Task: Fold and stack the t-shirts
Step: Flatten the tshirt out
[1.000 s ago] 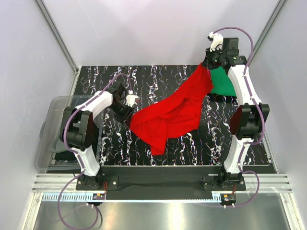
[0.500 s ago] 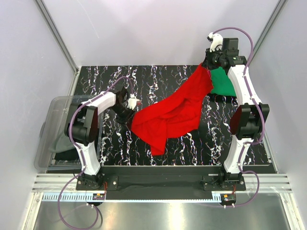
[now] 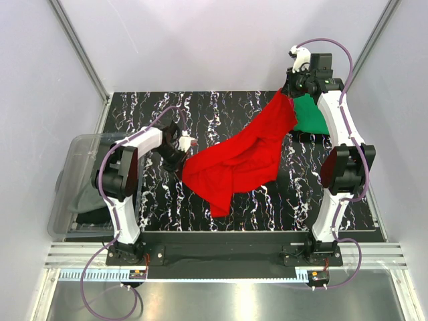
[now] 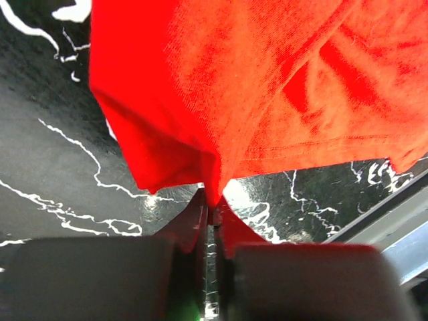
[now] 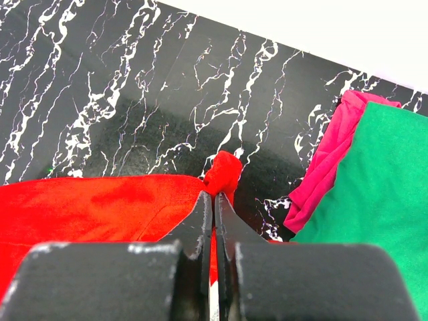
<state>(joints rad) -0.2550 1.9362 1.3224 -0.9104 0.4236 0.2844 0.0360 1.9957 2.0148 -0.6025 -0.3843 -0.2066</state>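
On the black, white-veined tabletop (image 3: 221, 107), the bright red cloth t-shirt (image 3: 241, 157) sagged crumpled between both arms. The left gripper (image 4: 212, 212) was pinched shut on its near edge and the right gripper (image 5: 214, 199) was clamped on a far corner. This looked like spreading before folding, so the next move would call for drawing the cloth taut and laying it flat. The square-folded green t-shirt (image 3: 309, 115) and the rumpled pink t-shirt (image 5: 326, 167) lay close beside the right gripper, crowding that corner. A clear plastic bin (image 3: 73, 160) sat at the left.

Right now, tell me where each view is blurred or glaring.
Top external: sharp, evenly lit, glare on the steel strip at the bottom. Left wrist: red t-shirt crisp, left fingers blurred. Right wrist: table sharp with a soft sheen, right fingers blurred.
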